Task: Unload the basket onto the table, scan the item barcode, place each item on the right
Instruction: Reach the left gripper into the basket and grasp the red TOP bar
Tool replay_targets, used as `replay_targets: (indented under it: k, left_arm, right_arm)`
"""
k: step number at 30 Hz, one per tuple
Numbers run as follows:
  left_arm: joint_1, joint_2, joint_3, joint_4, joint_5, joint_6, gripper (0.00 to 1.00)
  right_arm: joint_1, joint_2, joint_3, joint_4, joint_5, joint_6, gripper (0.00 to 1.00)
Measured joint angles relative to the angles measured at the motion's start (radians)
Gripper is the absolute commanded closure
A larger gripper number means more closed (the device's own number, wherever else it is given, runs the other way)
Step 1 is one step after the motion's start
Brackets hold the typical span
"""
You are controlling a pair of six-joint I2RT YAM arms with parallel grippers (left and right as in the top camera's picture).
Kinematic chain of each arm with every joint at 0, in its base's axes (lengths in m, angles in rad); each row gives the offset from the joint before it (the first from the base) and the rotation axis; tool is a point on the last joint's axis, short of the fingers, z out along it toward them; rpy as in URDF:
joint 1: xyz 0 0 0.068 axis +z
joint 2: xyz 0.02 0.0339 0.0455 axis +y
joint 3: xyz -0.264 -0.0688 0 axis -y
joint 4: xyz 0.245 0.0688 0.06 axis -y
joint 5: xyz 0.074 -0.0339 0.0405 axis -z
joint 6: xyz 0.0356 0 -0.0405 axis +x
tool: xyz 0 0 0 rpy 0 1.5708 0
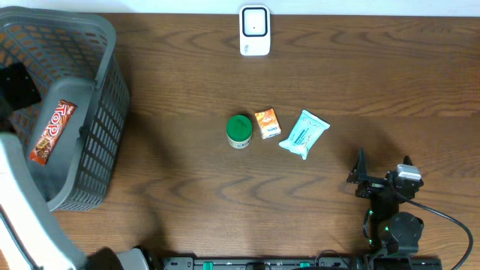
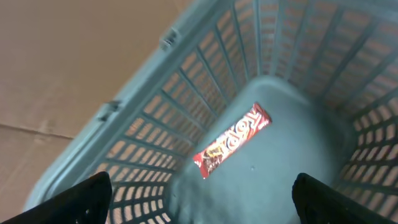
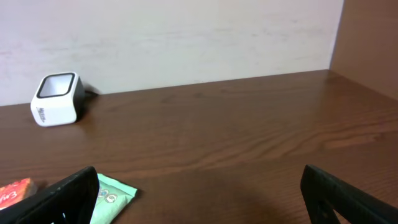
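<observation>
A white barcode scanner (image 1: 254, 30) stands at the table's far edge and shows at the left of the right wrist view (image 3: 56, 98). A red candy bar (image 1: 52, 132) lies flat on the floor of the grey basket (image 1: 105, 97) at the left. My left gripper (image 2: 202, 190) hangs open above the basket, the candy bar (image 2: 233, 140) lying loose below it. In mid-table sit a green round tub (image 1: 239, 130), an orange packet (image 1: 266, 123) and a teal pouch (image 1: 304, 133). My right gripper (image 1: 382, 178) rests open and empty near the front right, facing the scanner.
The basket's slatted walls (image 2: 186, 99) surround the left gripper's view. Through the right wrist camera, the teal pouch (image 3: 112, 198) and orange packet (image 3: 15, 191) lie just beyond the left finger. A pale wall rises behind the scanner.
</observation>
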Motion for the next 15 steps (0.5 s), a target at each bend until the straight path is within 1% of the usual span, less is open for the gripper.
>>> replay_targets:
  k: [1,2,4,9,15]
  left_arm:
    - [0.004,0.031,-0.002,0.001,0.009,0.008,0.20]
    - [0.005,0.061,-0.002,0.001,0.014,0.015,0.28]
    - [0.005,0.117,-0.004,-0.014,0.023,0.037,0.40]
    - [0.011,0.285,-0.011,-0.051,0.039,0.093,0.40]
    - [0.075,0.457,-0.012,-0.038,0.042,0.153,0.40]
  right_arm:
    - [0.000,0.000,0.000,0.000,0.000,0.000,0.01]
    - [0.000,0.000,0.000,0.000,0.000,0.000,0.01]
    - [0.000,0.000,0.000,0.000,0.000,0.000,0.01]
    - [0.000,0.000,0.000,0.000,0.000,0.000,0.01]
    - [0.000,0.000,0.000,0.000,0.000,0.000,0.01]
